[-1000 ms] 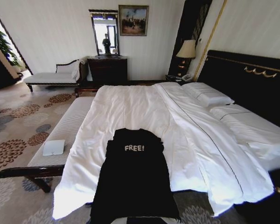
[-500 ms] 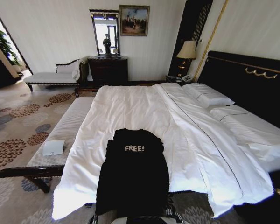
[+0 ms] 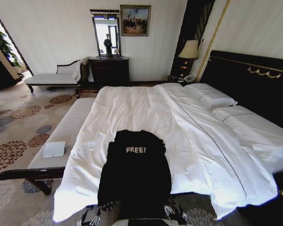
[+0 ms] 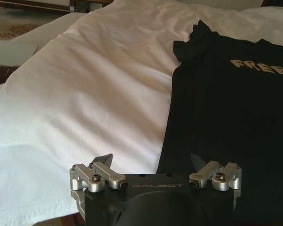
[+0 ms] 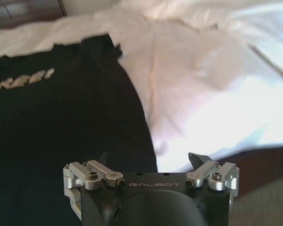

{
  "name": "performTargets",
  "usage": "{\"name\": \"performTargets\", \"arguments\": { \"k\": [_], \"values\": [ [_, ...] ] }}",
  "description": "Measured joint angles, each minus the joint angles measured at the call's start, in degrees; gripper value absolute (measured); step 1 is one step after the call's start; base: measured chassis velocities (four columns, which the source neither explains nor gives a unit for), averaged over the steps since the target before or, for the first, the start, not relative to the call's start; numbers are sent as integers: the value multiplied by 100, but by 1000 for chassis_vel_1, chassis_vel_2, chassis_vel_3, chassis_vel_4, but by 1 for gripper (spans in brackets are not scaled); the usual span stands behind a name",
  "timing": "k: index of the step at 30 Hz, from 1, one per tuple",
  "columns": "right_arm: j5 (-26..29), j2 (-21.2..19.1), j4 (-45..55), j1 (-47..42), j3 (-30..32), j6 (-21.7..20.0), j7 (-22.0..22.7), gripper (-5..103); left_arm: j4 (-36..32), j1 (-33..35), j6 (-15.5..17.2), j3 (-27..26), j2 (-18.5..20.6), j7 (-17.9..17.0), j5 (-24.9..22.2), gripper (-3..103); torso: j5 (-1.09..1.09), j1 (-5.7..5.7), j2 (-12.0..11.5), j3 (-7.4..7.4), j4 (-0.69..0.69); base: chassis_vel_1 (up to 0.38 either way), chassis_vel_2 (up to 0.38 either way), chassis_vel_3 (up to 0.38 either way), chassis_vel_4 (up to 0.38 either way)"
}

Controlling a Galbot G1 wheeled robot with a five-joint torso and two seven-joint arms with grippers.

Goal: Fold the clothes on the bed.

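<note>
From the head view we see the whole bed point(image 3: 132, 108) with its white duvet point(image 3: 146, 136), 2 pillows point(image 3: 210, 96) by the black headboard point(image 3: 254, 75), and the pale bench point(image 3: 66, 132) along its left side; the black top point(image 3: 137, 174) lies flat at the near edge of the duvet, its white "FREE!" lettering point(image 3: 136, 149) facing up and its hem toward us. At the bottom of that view our left gripper point(image 3: 92, 217) and right gripper point(image 3: 175, 213) just peek in, low, 1 at each bottom corner of the top. The wrist views add what the head view cannot resolve. In the left wrist view our left gripper point(image 4: 151, 159) points forward along the bed with its 2 fingers spread wide apart, holding nothing; the left edge of the top point(image 4: 226, 122) runs just ahead of it, with bare duvet point(image 4: 85, 94) on the outer side. In the right wrist view our right gripper point(image 5: 151, 157) is likewise spread apart and empty, aimed forward with the right edge of the top point(image 5: 61, 122) ahead of it and white duvet point(image 5: 207, 94) beyond its outer finger. Both arms sit low and roughly level, mirrored on either side of the hem.
</note>
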Motion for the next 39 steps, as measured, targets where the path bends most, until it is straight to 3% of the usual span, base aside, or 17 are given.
{"name": "performTargets", "arguments": {
  "k": [5,28,39],
  "values": [
    [-83,-33,91,105,35,167,-214,100,-137,-121,5,-151,45,44,-61,100,-9,0,0,0,1,0,0,0,0],
    [31,-182,166,431,50,-104,-357,100,-586,-538,390,-424,173,89,-225,100,-12,11,-4,3,-1,-99,86,100,-91],
    [811,-385,300,843,228,-355,-348,100,-686,-502,378,-309,154,169,-214,100,-13,-7,3,-2,0,20,-14,-25,16]
  ]
}}
